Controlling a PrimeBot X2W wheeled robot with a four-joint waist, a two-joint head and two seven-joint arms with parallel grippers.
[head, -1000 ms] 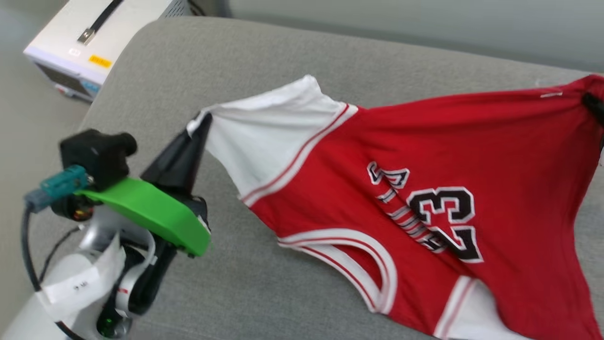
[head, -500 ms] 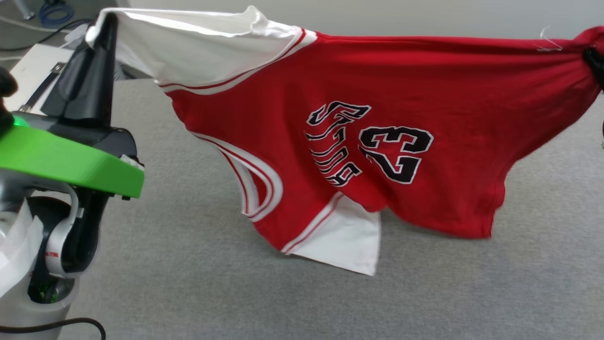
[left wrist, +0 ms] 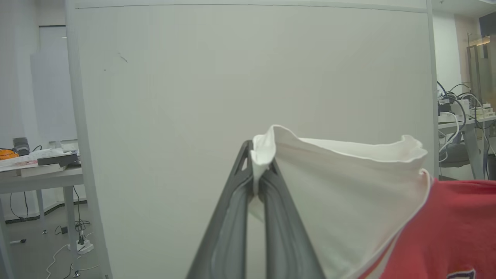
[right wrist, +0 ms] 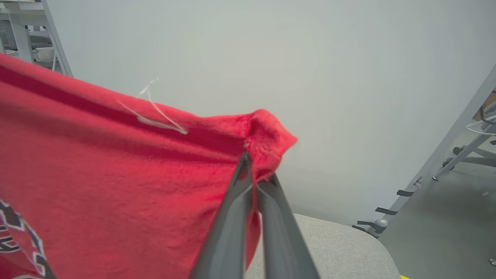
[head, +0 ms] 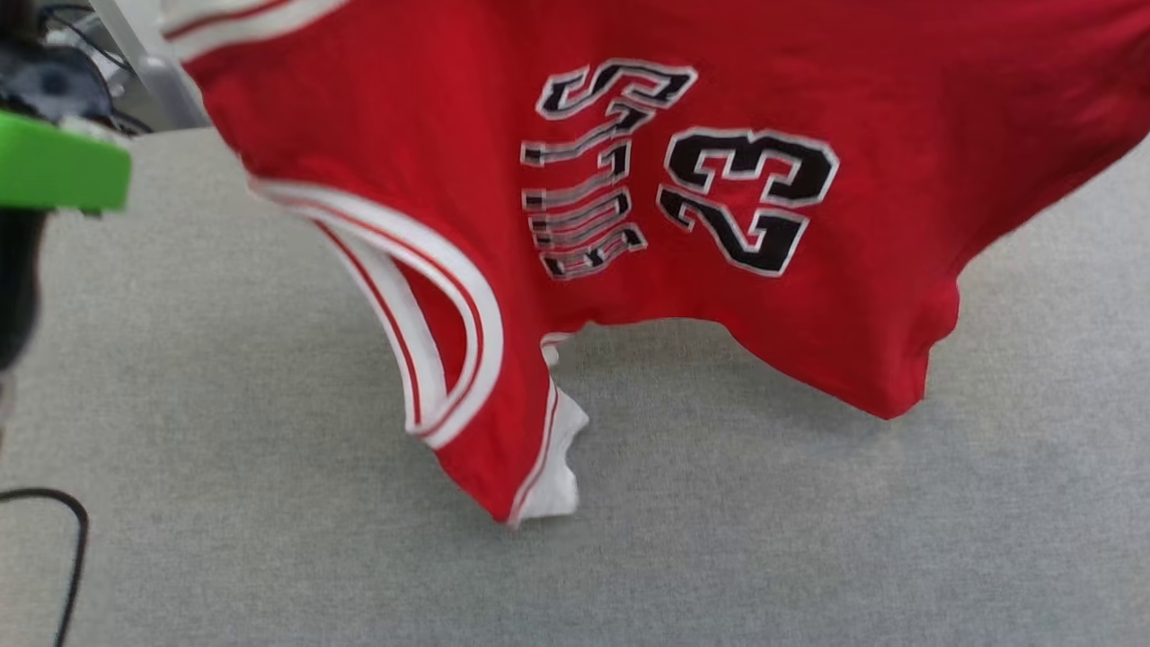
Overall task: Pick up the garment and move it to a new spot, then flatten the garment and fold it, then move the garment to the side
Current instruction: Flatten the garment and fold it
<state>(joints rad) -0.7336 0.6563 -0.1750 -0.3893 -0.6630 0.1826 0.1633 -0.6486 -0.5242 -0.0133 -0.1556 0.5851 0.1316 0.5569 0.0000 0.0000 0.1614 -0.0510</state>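
Above the grey fabric surface (head: 269,557), the garment (head: 431,135) hangs spread between my arms, its lowest sleeve tip (head: 559,476) close to the surface; through the blur I cannot tell if it touches. My left gripper (left wrist: 259,170) has its fingers (left wrist: 228,224) clamped on a white sleeve edge (left wrist: 341,182), my right gripper (right wrist: 257,174) on a red corner (right wrist: 271,131).

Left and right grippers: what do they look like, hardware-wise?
The left gripper and right gripper each have two long, tapered dark-grey fingers with small cut-outs near the tips. Head view: flat bright green bracket on the left arm, black cable below.
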